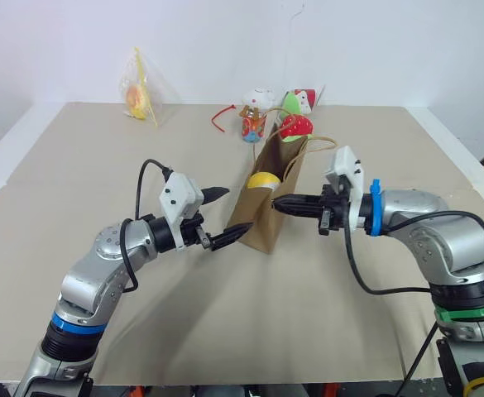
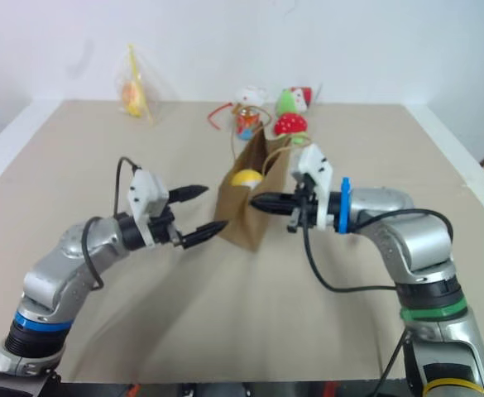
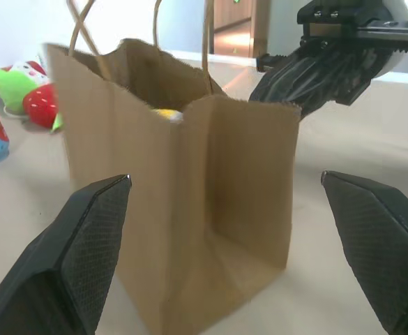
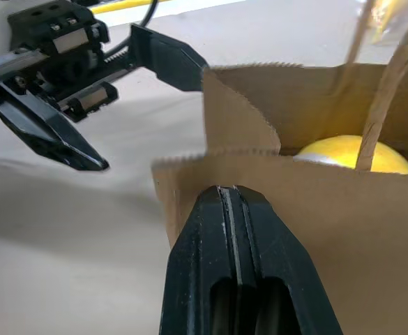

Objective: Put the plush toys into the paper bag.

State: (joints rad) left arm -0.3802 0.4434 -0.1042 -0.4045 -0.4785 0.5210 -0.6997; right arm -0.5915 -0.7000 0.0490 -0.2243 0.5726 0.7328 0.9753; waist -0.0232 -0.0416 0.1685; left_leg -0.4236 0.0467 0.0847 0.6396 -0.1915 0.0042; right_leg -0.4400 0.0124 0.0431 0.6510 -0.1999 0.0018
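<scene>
Paper bag [image 1: 258,217] stands between both pincers, egg-shaped plush [image 1: 263,180] already inside. Right pincer [image 1: 281,203] is clenched empty at the bag's rim; left pincer [image 1: 222,217] is released beside its near wall. Steady the rim gently, avoid tipping it.

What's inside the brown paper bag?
A yellow rounded toy peeks above the paper bag rim. The bag's walls hide its lower part and anything deeper, so I cannot tell what else is inside.

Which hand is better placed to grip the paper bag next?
Left. The left hand is open, level with the paper bag, its fingers framing a bag corner. The right hand is shut beside the bag's rim.
</scene>
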